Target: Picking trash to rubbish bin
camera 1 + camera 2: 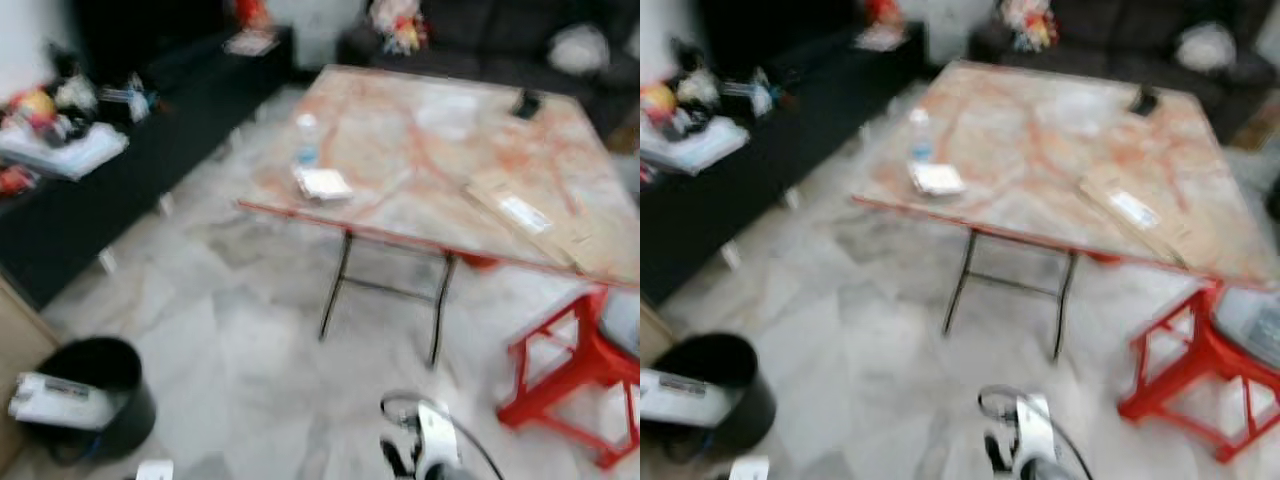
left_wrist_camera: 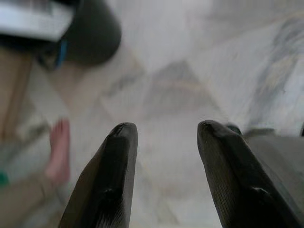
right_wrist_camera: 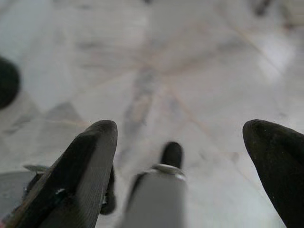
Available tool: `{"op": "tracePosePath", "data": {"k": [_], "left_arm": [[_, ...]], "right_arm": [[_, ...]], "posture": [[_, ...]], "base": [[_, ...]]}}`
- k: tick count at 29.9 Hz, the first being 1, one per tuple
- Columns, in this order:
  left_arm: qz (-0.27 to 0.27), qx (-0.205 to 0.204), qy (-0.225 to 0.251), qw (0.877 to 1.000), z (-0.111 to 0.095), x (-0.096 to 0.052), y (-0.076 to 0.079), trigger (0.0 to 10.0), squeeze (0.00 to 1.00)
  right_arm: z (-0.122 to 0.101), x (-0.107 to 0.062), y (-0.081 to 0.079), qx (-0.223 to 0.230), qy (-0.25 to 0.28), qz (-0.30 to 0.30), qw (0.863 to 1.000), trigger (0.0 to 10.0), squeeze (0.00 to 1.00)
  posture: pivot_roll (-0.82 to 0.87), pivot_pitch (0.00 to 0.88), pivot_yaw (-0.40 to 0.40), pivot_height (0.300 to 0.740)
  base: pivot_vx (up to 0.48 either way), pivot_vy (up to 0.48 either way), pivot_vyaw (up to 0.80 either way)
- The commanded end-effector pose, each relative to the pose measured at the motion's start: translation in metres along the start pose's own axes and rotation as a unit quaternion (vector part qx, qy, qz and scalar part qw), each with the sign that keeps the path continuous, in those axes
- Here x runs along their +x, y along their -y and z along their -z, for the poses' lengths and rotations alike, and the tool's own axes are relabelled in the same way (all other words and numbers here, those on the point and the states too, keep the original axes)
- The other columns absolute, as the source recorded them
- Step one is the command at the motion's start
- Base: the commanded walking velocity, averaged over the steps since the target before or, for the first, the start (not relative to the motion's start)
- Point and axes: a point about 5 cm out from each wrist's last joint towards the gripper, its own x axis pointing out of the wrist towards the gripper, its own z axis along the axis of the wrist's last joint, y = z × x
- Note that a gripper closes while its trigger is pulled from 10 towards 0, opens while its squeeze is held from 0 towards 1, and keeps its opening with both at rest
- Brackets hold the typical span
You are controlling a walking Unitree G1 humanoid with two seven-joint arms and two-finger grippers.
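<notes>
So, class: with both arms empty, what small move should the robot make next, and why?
Probably step toward the table: the bottle and white packet lie near its front left edge, beyond the open left end effector and right end effector; the bin stands left.

**Colours Around the Room**

The table (image 1: pixel 440 150) in the upper middle has a pale top with orange-pink swirls, a red edge and dark thin legs. At the right stands a bright red stool (image 1: pixel 570 375). The floor (image 1: pixel 250 320) is white and grey marble with smoky streaks. A black bin (image 1: pixel 105 395) sits at the lower left, with a white thing (image 1: pixel 55 400) on its rim. A black bench (image 1: pixel 130 160) runs along the upper left, holding a colourful pile (image 1: pixel 55 125). The left gripper (image 2: pixel 164 175) and right gripper (image 3: pixel 190 161) have black fingers.
</notes>
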Motion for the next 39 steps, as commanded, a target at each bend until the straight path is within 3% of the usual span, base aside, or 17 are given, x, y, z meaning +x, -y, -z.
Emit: {"op": "tracePosePath", "data": {"k": [1, 6, 10, 14, 17, 19, 21, 22, 24, 25, 27, 30, 34, 39], "left_arm": [[-0.010, 0.005, 0.000, 1.000, 0.002, 0.000, -0.005, 10.0, 0.00], [-0.021, 0.001, 0.010, 1.000, -0.001, 0.000, -0.009, 10.0, 0.00], [-0.026, 0.001, 0.051, 0.998, -0.012, 0.000, -0.011, 10.0, 0.00], [-0.054, 0.012, 0.181, 0.982, -0.045, -0.005, -0.024, 10.0, 0.00], [-0.077, 0.001, 0.281, 0.957, -0.078, -0.017, -0.037, 10.0, 0.00], [-0.088, -0.001, 0.365, 0.927, -0.113, -0.034, -0.046, 10.0, 0.00], [-0.096, 0.001, 0.399, 0.912, -0.131, -0.043, -0.049, 10.0, 0.00], [-0.102, 0.000, 0.444, 0.890, -0.155, -0.057, -0.052, 10.0, 0.00], [-0.100, 0.002, 0.478, 0.873, -0.174, -0.069, -0.051, 10.0, 0.00], [-0.083, 0.017, 0.516, 0.853, -0.197, -0.083, -0.043, 10.0, 0.00], [-0.075, 0.024, 0.539, 0.838, -0.213, -0.093, -0.038, 10.0, 0.00], [-0.061, -0.014, 0.566, 0.822, -0.248, -0.109, -0.026, 10.0, 0.00], [-0.042, -0.023, 0.566, 0.823, -0.272, -0.113, -0.012, 10.0, 0.00], [-0.006, -0.028, 0.561, 0.827, -0.290, -0.111, 0.010, 10.0, 0.00]], "right_arm": [[-0.005, 0.002, -0.004, 0.004, 0.009, -0.002, 1.000, 10.0, 0.00], [-0.006, 0.002, -0.006, 0.005, 0.013, -0.004, 1.000, 10.0, 0.00], [-0.018, 0.004, -0.009, -0.003, 0.040, -0.011, 0.999, 10.0, 0.00], [-0.054, 0.006, -0.021, -0.030, 0.118, -0.040, 0.992, 10.0, 0.00], [-0.081, 0.005, -0.024, -0.042, 0.169, -0.041, 0.984, 10.0, 0.00], [-0.109, 0.002, -0.028, -0.044, 0.223, -0.051, 0.973, 10.0, 0.00], [-0.124, -0.001, -0.031, -0.044, 0.250, -0.058, 0.966, 10.0, 0.00], [-0.142, -0.004, -0.036, -0.047, 0.283, -0.066, 0.956, 10.0, 0.00], [-0.157, -0.008, -0.040, -0.048, 0.311, -0.071, 0.946, 10.0, 0.00], [-0.178, -0.014, -0.046, -0.040, 0.350, -0.083, 0.932, 10.0, 0.00], [-0.193, -0.020, -0.053, -0.043, 0.380, -0.092, 0.920, 10.0, 0.00], [-0.225, -0.034, -0.072, -0.057, 0.435, -0.112, 0.892, 10.0, 0.00], [-0.243, -0.046, -0.088, -0.062, 0.474, -0.133, 0.868, 10.0, 0.00], [-0.246, -0.049, -0.098, -0.051, 0.486, -0.142, 0.861, 10.0, 0.00]], "posture": [[0.08, 0.021, -0.022, 0.740], [0.08, 0.012, -0.013, 0.740], [0.08, 0.001, -0.001, 0.740], [0.09, 0.000, 0.007, 0.740], [0.11, 0.008, 0.003, 0.740], [0.12, 0.015, 0.002, 0.740], [0.12, 0.017, 0.001, 0.740], [0.12, 0.018, 0.001, 0.740], [0.12, 0.019, 0.002, 0.740], [0.13, 0.022, 0.006, 0.740], [0.14, 0.025, 0.009, 0.740], [0.13, 0.026, 0.020, 0.740], [0.13, 0.032, 0.037, 0.740], [0.13, 0.025, 0.072, 0.740]], "base": [[0.000, 0.000, -0.78], [0.000, 0.000, -0.78], [0.000, 0.000, -0.78], [0.000, 0.000, 0.00], [0.000, 0.000, 0.00], [0.000, 0.000, 0.00], [0.000, 0.000, 0.00], [0.000, 0.000, 0.00], [0.000, 0.000, 0.00], [0.000, 0.000, 0.00], [0.000, 0.000, 0.00], [0.000, 0.000, 0.00], [0.000, 0.000, 0.00], [0.226, 0.000, 0.64]]}}
